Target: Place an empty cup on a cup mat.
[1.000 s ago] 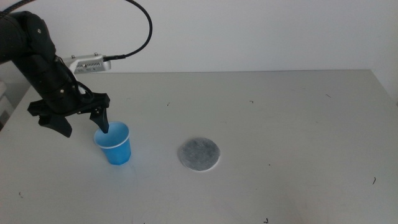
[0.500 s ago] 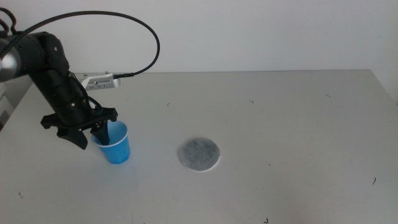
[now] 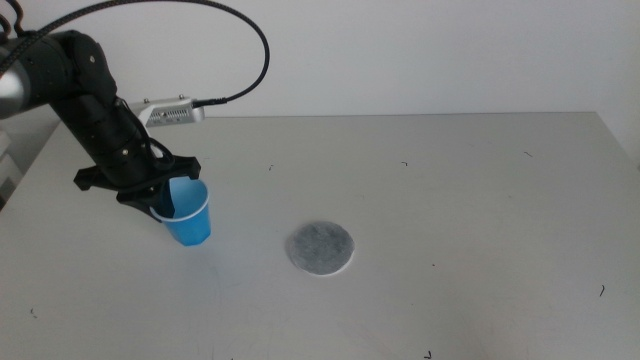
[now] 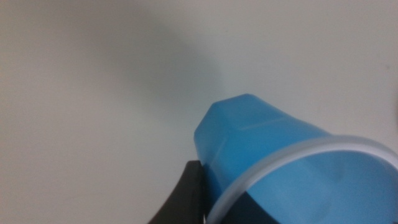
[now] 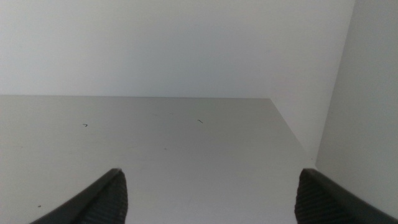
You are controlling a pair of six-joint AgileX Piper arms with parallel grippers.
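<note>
Pinching cup (image 3: 189,212) wall, your left tool (image 3: 158,205) has it tilted near counter (image 3: 450,200) left edge; cup mat (image 3: 320,248) apart, mid-counter. Right tool (image 5: 211,196) spread, waiting.

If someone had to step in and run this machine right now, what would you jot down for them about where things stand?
Left tool: shut on the wall of the small bright blue paper cup, one jaw inside the rim, one outside. The cup looks slightly tilted and may be just off the table.
Right tool: open, waiting away from the work, over bare grey table.
Flat round mottled grey cup mat: lying bare on the table, to the right of the cup in the middle view, apart from it.
Done: cup grasped.
Left: carry the cup over the mat, set it down upright, open the tool and back away.
</note>
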